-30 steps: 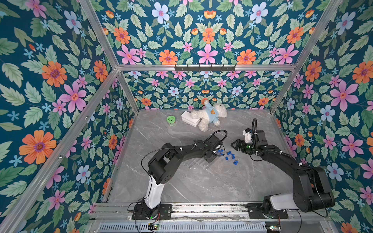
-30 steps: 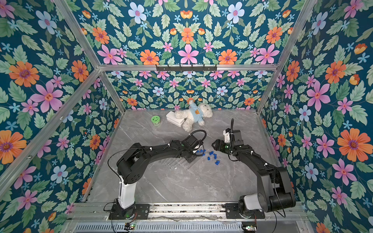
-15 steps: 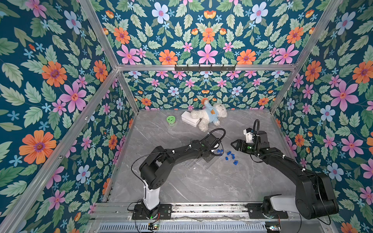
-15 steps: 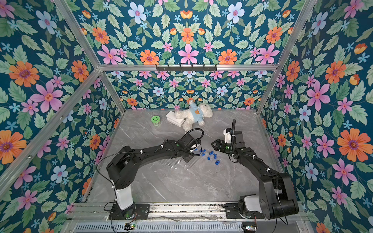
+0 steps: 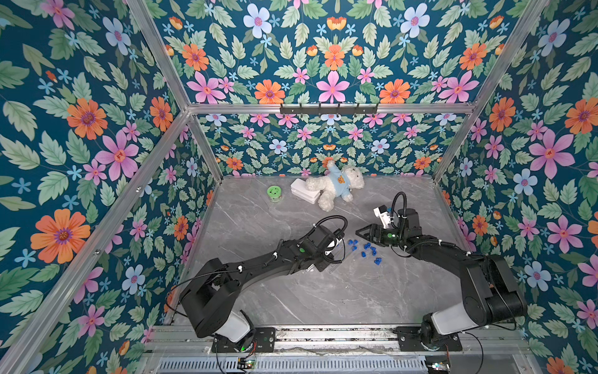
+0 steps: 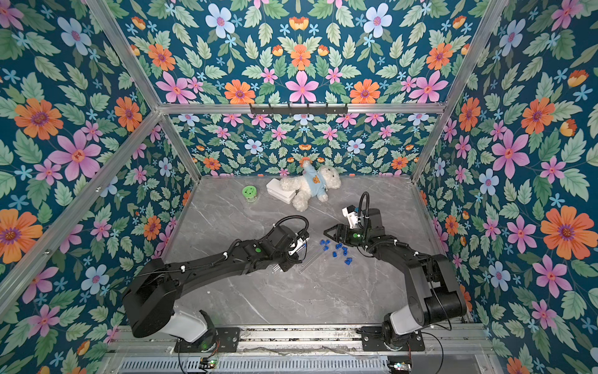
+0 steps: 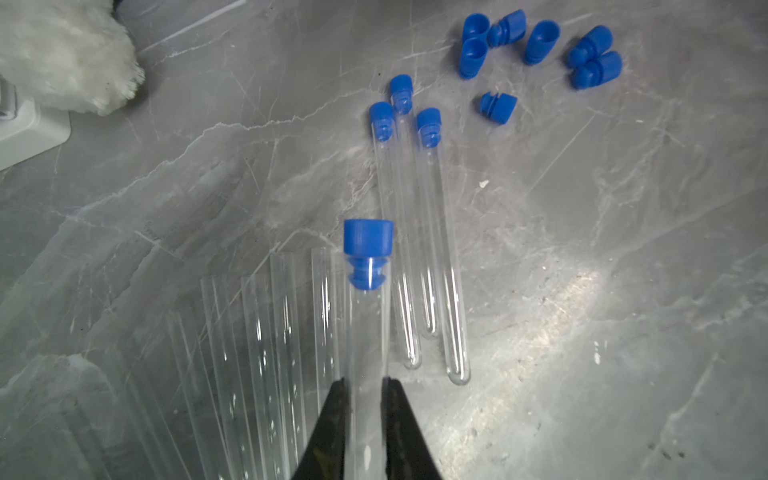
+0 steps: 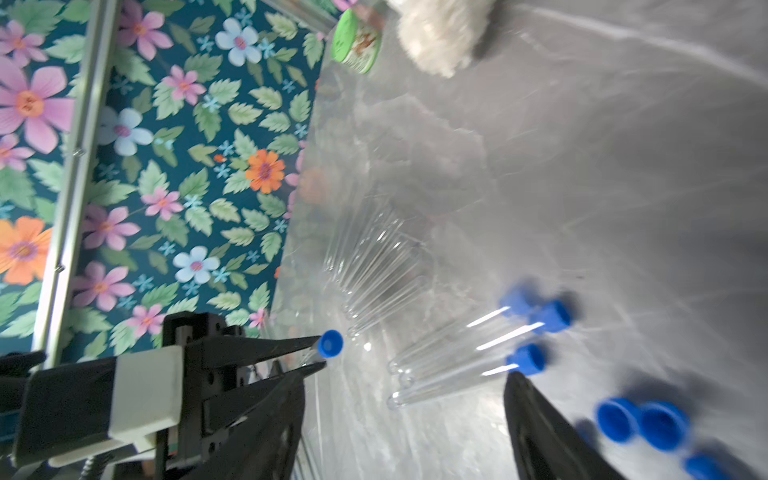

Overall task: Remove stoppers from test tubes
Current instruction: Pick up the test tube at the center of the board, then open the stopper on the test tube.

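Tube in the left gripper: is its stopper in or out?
In. The left wrist view shows the blue stopper seated in the mouth of the held tube, ribbed plug visible inside the glass. The left gripper clamps the tube.

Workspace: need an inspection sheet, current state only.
Surface: grey marble table; no spills seen.
Job's things: one held tube, blue stopper still in; three stoppered tubes lying side by side; several open tubes beside them; about seven loose stoppers in a cluster.
Clutter: teddy bear, white box, green lid near the back wall.
Grippers: left gripper shut on the held tube; right gripper open, holding nothing.
Cables: black cable loop over each wrist.
Surroundings: floral walls, aluminium frame.
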{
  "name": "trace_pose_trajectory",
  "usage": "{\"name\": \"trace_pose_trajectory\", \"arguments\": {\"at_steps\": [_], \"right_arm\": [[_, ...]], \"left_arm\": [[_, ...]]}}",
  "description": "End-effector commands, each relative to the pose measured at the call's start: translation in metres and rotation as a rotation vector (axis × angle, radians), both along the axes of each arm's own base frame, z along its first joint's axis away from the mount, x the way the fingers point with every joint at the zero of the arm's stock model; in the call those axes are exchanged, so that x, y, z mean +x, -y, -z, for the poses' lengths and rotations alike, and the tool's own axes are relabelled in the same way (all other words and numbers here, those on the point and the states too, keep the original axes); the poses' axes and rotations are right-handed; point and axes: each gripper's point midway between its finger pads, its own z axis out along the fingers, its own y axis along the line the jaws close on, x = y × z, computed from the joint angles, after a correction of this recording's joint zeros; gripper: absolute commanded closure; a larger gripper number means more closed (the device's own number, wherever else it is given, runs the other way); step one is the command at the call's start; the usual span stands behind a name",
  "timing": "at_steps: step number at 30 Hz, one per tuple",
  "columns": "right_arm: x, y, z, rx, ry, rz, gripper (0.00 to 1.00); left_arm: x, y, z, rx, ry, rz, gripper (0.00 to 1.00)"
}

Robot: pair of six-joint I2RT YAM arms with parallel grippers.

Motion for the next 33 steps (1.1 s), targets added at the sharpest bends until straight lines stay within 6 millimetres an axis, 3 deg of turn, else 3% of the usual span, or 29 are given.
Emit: {"name": "trace_pose_trajectory", "arguments": {"at_steps": [1, 15, 28, 29, 33], "right_arm": [[-0.009, -0.021, -0.013, 0.056, 0.027, -0.11, 0.24], [-0.024, -0.052, -0.006, 0.094, -0.041, -0.241, 0.35], [-0.034, -0.066, -0.008, 0.098, -0.052, -0.305, 0.44], [-0.033, -0.067, 0.003, 0.093, -0.086, -0.305, 0.45], [-0.035, -0.069, 0.005, 0.096, -0.095, -0.314, 0.47]], "left_arm": [[-0.002, 0.004, -0.009, -0.035, 0.024, 0.024, 0.95], [-0.006, 0.005, -0.011, -0.057, 0.036, 0.046, 0.95], [-0.005, 0.009, -0.011, -0.065, 0.041, 0.058, 0.95], [-0.005, 0.009, -0.011, -0.063, 0.041, 0.059, 0.95], [-0.004, 0.01, -0.011, -0.064, 0.044, 0.058, 0.95]]}}
